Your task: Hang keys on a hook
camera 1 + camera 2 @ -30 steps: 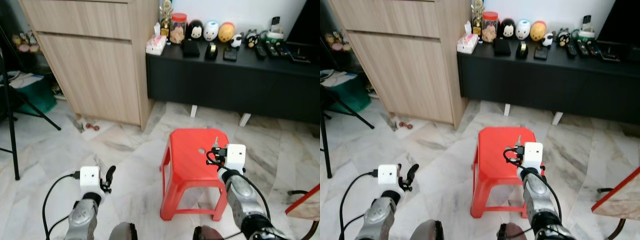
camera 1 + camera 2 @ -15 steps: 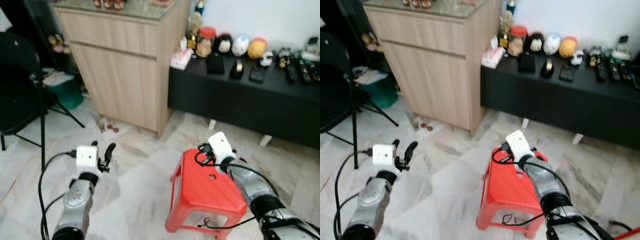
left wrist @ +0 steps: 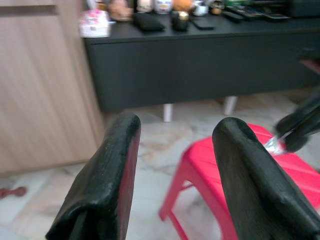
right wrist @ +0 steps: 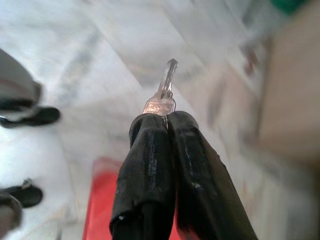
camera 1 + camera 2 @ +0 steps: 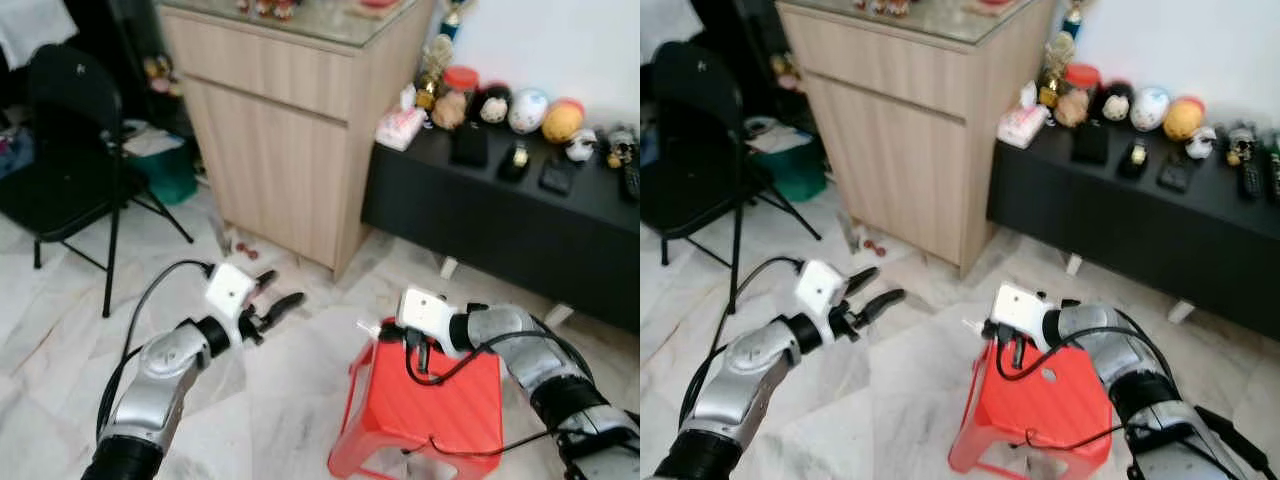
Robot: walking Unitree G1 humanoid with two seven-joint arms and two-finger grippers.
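Two grippers were up over the marble floor (image 5: 60, 330). Left gripper (image 5: 272, 307) hung with fingers spread apart, gripping nothing, near the wooden cabinet (image 5: 290, 110). Right gripper (image 4: 166, 122) was pressed closed on the key (image 4: 163, 95), silver blade sticking out past the tips, just above the far-left corner of the red stool (image 5: 440, 410). Black TV console (image 5: 510, 215) stood behind, cluttered with trinkets.

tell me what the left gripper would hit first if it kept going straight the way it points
Probably the black TV bench: the left gripper, fingers open, aims just past the red stool toward the bench behind. Depth is unclear.
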